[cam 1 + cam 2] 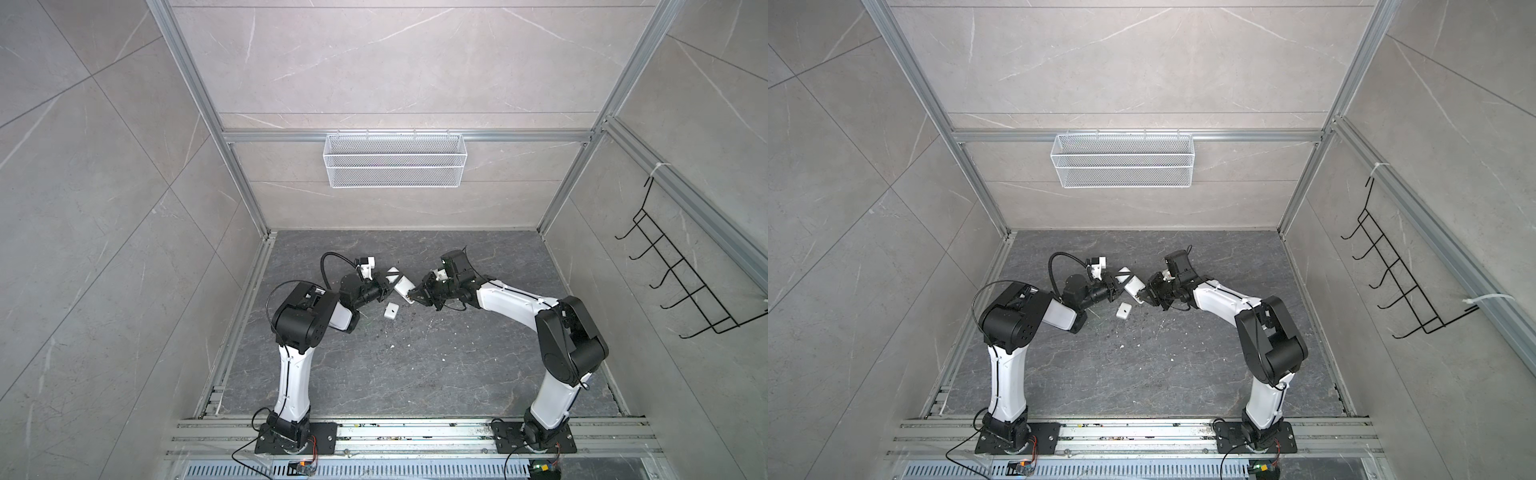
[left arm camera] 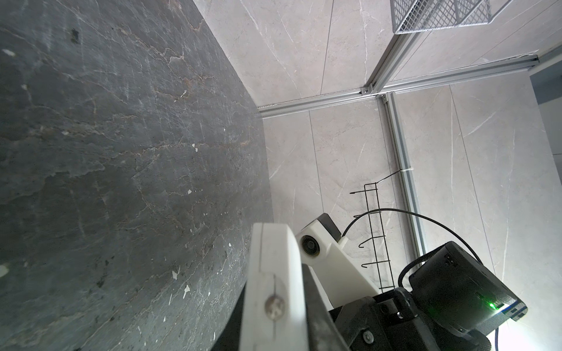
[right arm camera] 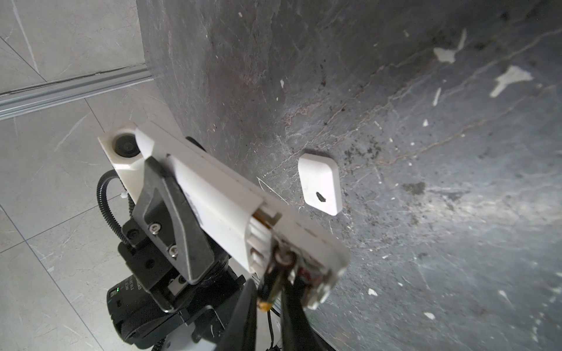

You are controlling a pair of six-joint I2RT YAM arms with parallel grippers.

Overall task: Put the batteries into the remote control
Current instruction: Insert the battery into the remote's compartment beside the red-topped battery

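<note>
**Battery held at the open end of the remote control**

The remote control [image 1: 404, 286] is held up off the dark stone table [image 1: 415, 374] by the left gripper [image 1: 388, 286], over the far half of the table. In the right wrist view, the left gripper's fingers [image 3: 176, 218] are seen pressed tight on both sides of the white body. The remote control is tilted, and its plain white side is seen in both top views. Its battery slot [image 3: 264, 231] is open at the end that points to the right arm.

A battery [image 3: 269, 285] is pinched between the narrow dark fingers of the right gripper [image 1: 415, 296]. It is a small dark stick with a copper-orange end, and it is placed right at the open slot. Whether its tip is inside the slot cannot be told, because that spot is blurred.

The small white cover plate [image 1: 391, 311] is laid flat on the table, just beside the remote control on the side nearer the arm bases. It is not touched by either gripper. White specks [image 1: 444, 356] are scattered over the table. A white wire basket [image 1: 395, 166] is hung on the back wall, and a black hook rack [image 1: 685, 282] is hung on the right wall.
</note>
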